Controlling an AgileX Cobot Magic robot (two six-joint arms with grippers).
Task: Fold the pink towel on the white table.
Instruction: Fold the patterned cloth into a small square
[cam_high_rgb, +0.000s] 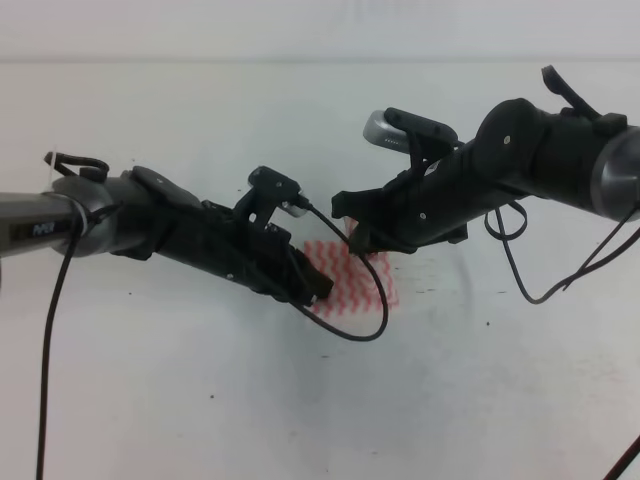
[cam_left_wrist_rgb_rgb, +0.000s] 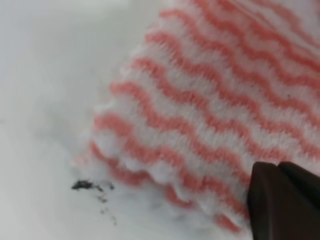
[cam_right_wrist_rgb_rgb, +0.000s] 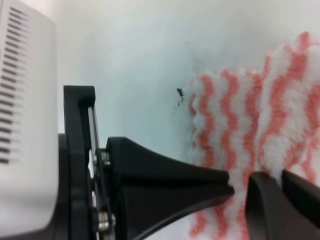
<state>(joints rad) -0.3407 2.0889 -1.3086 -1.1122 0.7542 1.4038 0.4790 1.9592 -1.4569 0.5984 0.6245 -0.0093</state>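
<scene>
The pink towel lies flat on the white table, between the two arms. My left gripper is down at the towel's left edge. In the left wrist view both dark fingertips show, nearly together, over the striped pink towel near its corner. My right gripper is at the towel's far edge. Its two black fingers are nearly together with the edge of the pink towel between them.
A black cable loops from the left arm across the towel. Another cable hangs under the right arm. Small dark specks mark the table beside the towel's corner, and specks also show in the right wrist view.
</scene>
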